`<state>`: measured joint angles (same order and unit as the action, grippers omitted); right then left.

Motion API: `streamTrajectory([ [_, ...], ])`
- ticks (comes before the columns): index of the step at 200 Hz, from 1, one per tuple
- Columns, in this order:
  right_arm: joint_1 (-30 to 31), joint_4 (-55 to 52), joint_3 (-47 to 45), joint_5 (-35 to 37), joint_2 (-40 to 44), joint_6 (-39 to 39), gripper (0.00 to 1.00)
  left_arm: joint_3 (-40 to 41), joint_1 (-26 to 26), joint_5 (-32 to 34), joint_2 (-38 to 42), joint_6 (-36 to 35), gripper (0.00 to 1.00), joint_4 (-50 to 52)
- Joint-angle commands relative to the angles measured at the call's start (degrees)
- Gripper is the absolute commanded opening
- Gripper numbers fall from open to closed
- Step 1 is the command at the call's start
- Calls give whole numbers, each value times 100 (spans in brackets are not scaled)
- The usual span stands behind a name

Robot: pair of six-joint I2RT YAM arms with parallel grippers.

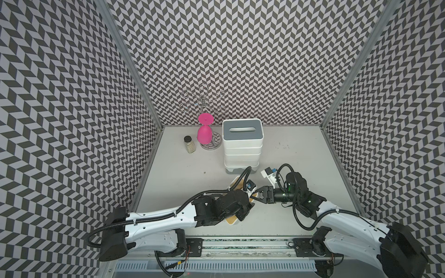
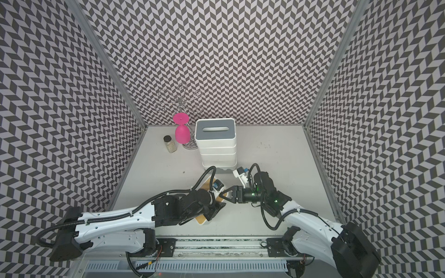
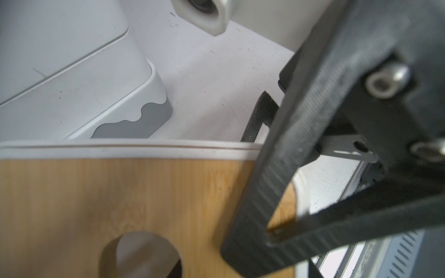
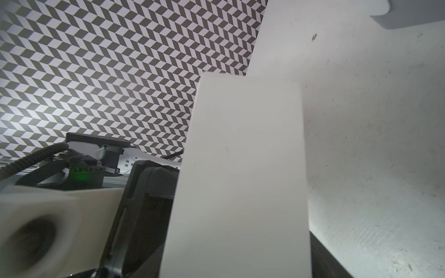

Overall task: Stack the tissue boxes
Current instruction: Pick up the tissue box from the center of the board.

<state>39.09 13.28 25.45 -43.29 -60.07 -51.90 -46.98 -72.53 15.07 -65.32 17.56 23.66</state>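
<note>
Two robot arms are shown meeting over one tissue box with a bamboo lid, which is held up above the grey tabletop just in front of the stack of tissue boxes. The right claw is held with its jaws parted around that box's white rim: in the left wrist view one black finger is laid across the bamboo, and the other is seen beyond the rim. Whether the box is actually squeezed cannot be told. The left claw is partly open and is set over the lid, near its oblong slot. Its tips are covered by its own wrist in both top views and only just shown at the edge of the wrist view, but it is this box that is gripped. Most of the bamboo-lidded box is hidden under the left arm, with only two corners shown from above. The right wrist view is largely filled by a blurred white box wall. The stack is topped by a grey lid. Both arms are stretched low and inward toward the stack, and the right wrist is turned sideways, toward the left arm.
</note>
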Motion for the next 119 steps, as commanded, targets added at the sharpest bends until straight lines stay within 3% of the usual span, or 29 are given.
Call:
streamTrajectory([
  [1, 2, 95, 104, 61, 36, 110, 65, -346, -70, 85, 12, -159, 27, -279],
  [66, 2, -132, 270, 214, 303, 163, 45, -444, -89, 78, 24, -223, 33, -196],
  [119, -6, -487, 487, 557, 845, 56, 42, -769, -169, -340, 454, -280, 61, 9],
])
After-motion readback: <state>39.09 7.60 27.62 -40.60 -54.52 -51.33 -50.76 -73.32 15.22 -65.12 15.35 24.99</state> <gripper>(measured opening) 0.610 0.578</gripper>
